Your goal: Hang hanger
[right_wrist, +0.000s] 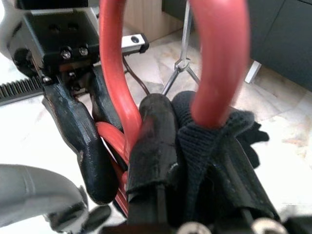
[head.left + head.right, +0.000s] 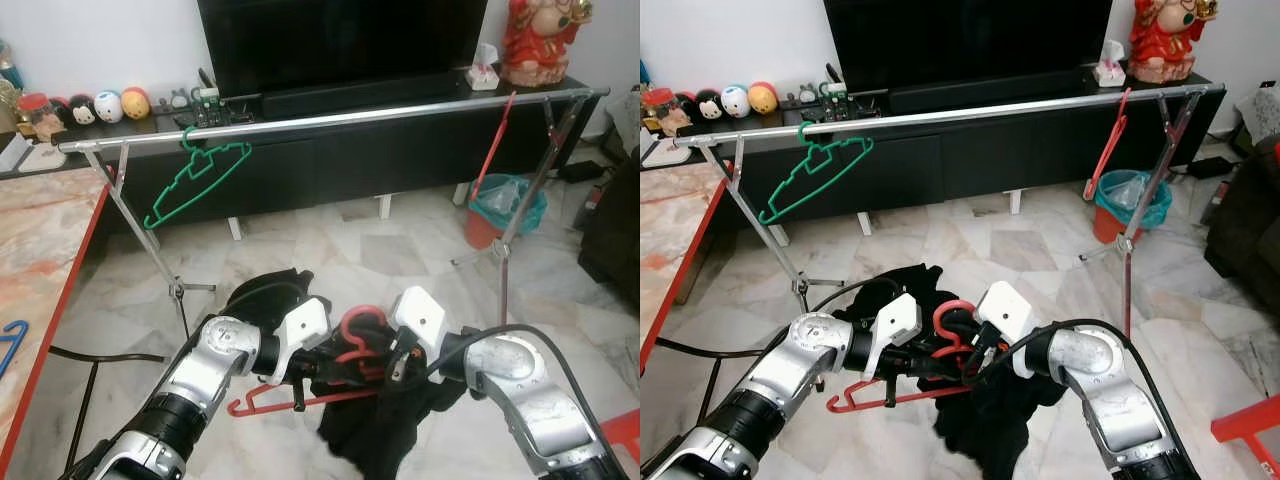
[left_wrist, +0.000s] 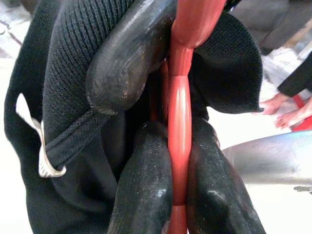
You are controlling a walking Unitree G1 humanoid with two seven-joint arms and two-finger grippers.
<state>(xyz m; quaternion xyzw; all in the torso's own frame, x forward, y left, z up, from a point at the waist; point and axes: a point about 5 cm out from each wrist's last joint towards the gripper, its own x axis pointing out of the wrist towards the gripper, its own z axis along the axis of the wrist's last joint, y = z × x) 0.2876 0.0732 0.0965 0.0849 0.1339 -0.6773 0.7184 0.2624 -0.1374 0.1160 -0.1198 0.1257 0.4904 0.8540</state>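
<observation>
Two hands are held close together low over the floor, and a red hanger (image 2: 300, 395) with a black garment (image 2: 385, 420) draped on it is kept between them. On the left, a tabletop (image 2: 40, 250) with a red edge is seen, and a green hanger (image 2: 200, 175) is hooked on the long silver rail (image 2: 330, 118). Next, the left hand (image 2: 305, 365) is closed tight on the red hanger, so the hanger is kept from slipping. The right hand (image 2: 400, 365) is closed on the cloth near the red hook, most likely so the garment is kept on the hanger. The hook is left free at the top, so it can be put over the rail. Further right, another red hanger (image 2: 495, 145) is hung near the rail's end, above a red bin with a blue bag in it. The red hanger is judged to be not yet hung.
</observation>
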